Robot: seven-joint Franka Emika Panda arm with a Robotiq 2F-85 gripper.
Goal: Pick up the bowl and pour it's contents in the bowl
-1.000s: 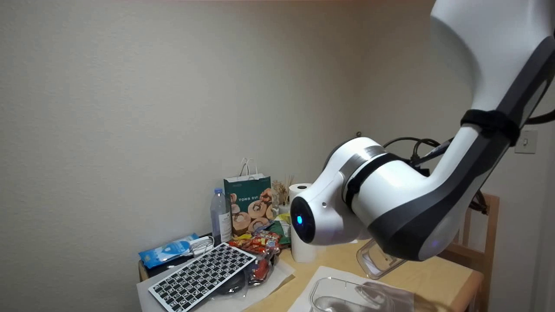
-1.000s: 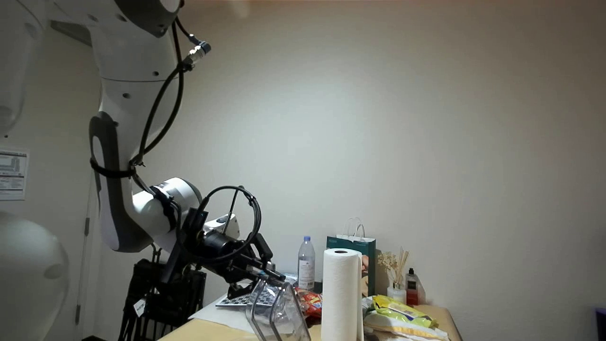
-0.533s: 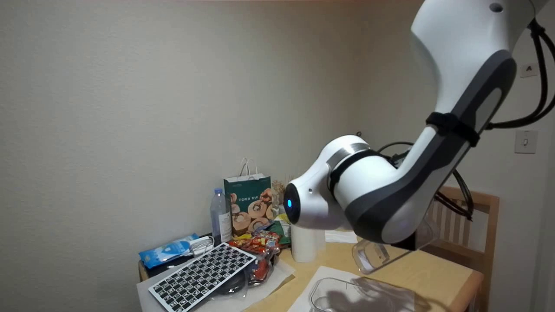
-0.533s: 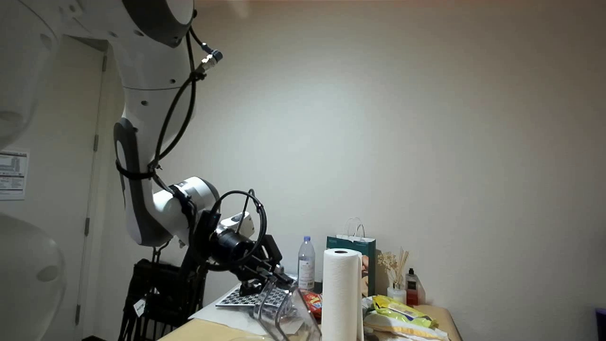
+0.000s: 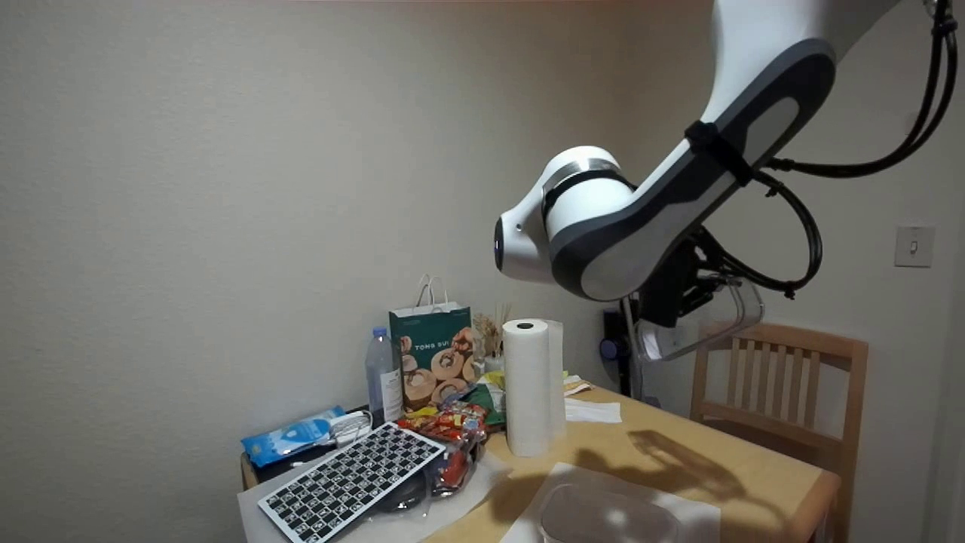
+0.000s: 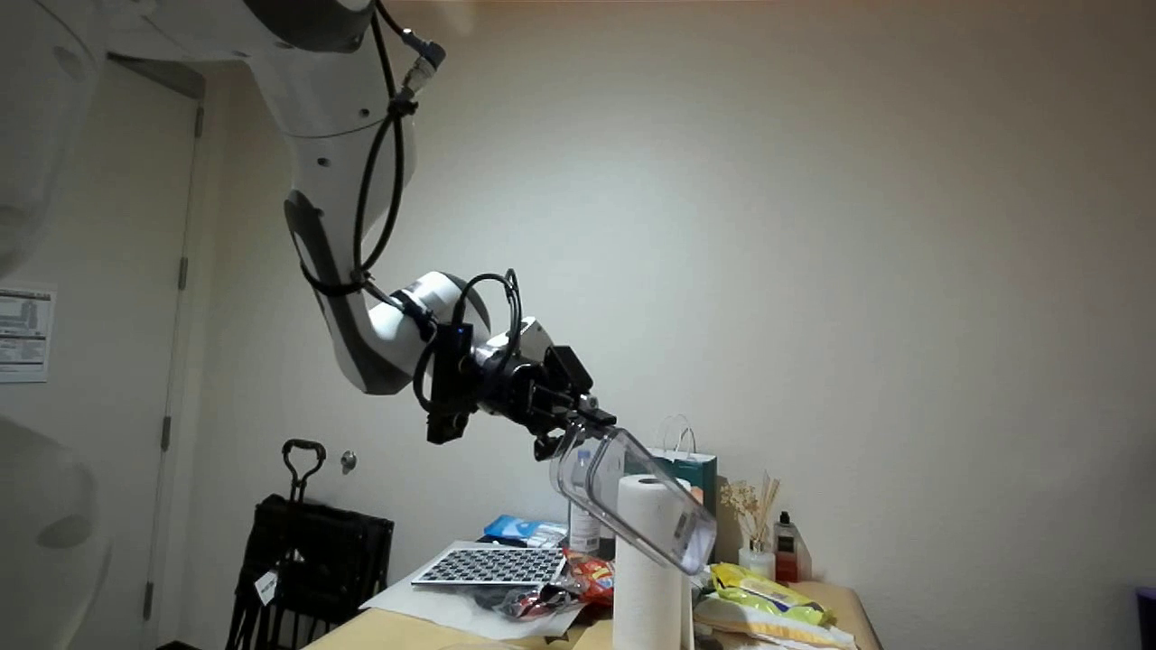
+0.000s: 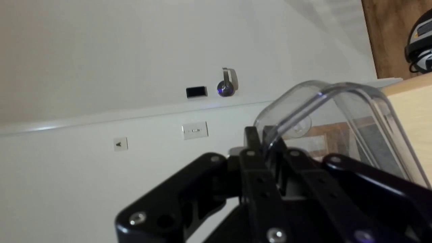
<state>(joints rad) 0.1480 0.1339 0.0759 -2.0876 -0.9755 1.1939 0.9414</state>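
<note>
A clear rectangular plastic bowl (image 6: 623, 492) hangs tilted in the air, its far end lower. It also shows in an exterior view (image 5: 697, 328) and in the wrist view (image 7: 368, 98). My gripper (image 7: 260, 135) is shut on its rim, with one finger on each side of the wall; the gripper (image 6: 578, 433) is well above the table. Whether the held bowl has contents I cannot tell; a pale patch shows at its low end. A second clear rectangular bowl (image 5: 611, 516) stands on white paper on the table, cut off by the frame edge.
A paper towel roll (image 5: 528, 388) stands upright near the held bowl. A checkered board (image 5: 354, 483), red snack bags (image 5: 452, 422), a bottle (image 5: 384, 377) and a green paper bag (image 5: 430, 347) are on the table (image 5: 724, 445). A wooden chair (image 5: 784, 377) stands behind.
My arm has lifted the held bowl higher above the table, and moved rightward in an exterior view. The bowl's tilt has changed. The bowl on the table has stayed.
</note>
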